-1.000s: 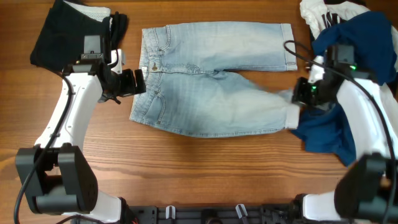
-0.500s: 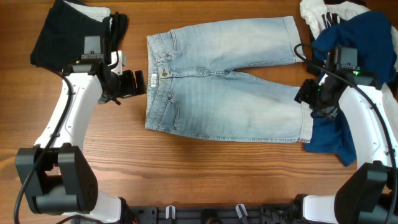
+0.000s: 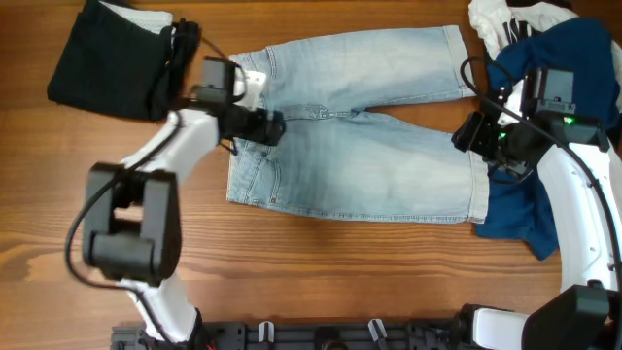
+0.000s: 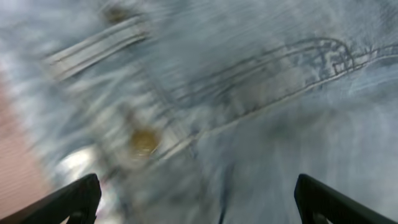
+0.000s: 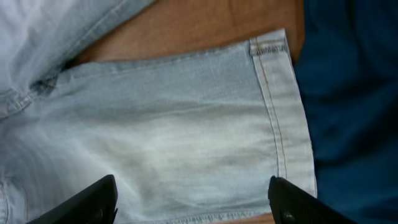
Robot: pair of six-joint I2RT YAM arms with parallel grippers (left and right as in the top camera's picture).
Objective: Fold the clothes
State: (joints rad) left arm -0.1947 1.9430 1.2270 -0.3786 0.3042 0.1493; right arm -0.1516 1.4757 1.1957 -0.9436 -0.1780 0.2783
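Note:
Light-blue denim shorts (image 3: 369,146) lie spread flat mid-table, waistband to the left, both legs pointing right. My left gripper (image 3: 270,127) hovers open over the waistband; its blurred wrist view shows the denim (image 4: 261,93), a metal button (image 4: 143,142) and the gripper (image 4: 202,205) with nothing between its jaws. My right gripper (image 3: 468,134) is open well above the lower leg's hem. In the right wrist view the stitched hem (image 5: 273,106) runs down behind the right jaw of the gripper (image 5: 194,202), which holds nothing.
A black folded garment (image 3: 102,58) lies at the back left. A navy blue garment (image 3: 510,209) and a white one (image 3: 496,19) are piled at the right, under and behind the right arm. Bare wooden table (image 3: 292,272) runs along the front.
The right gripper pulled the shorts rightward and flat, then opened and let go of the leg hem. The left arm swung right from beside the shorts to over the waistband.

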